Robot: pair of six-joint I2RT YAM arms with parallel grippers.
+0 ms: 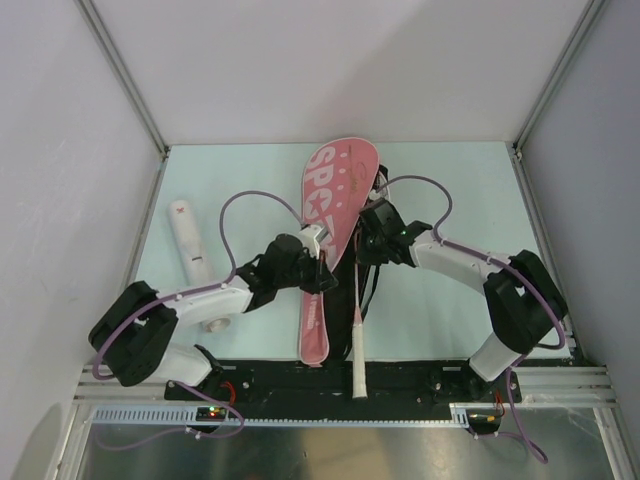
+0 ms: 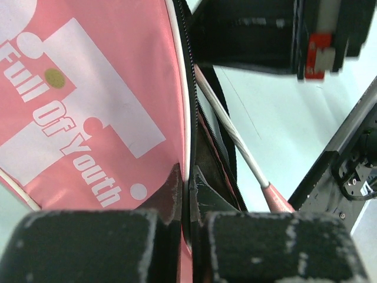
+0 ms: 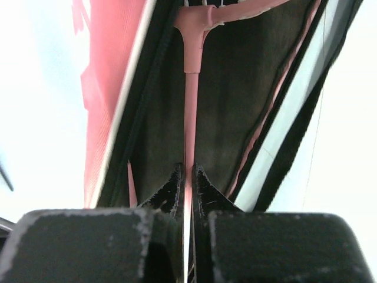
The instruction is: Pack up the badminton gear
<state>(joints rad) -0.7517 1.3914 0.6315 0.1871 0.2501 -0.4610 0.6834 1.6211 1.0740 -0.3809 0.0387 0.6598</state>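
The pink "SPORT" bag [image 1: 325,215] lies along the table's middle, its zip open on the right side. My left gripper [image 1: 322,268] is shut on the bag's upper flap edge [image 2: 187,147], holding it. My right gripper [image 1: 362,250] is shut on a pink racket's shaft [image 3: 191,100]; the racket head is inside the bag's dark opening [image 3: 247,88]. The white handle [image 1: 358,355] sticks out toward the near edge. The shaft also shows in the left wrist view [image 2: 232,132]. The long white tube [image 1: 193,250] lies at the left. The shuttlecock and second racket are not visible.
The black strap [image 1: 374,285] trails beside the bag on the right. Grey walls and metal frame posts close in the table on three sides. A black rail [image 1: 400,380] runs along the near edge by the arm bases.
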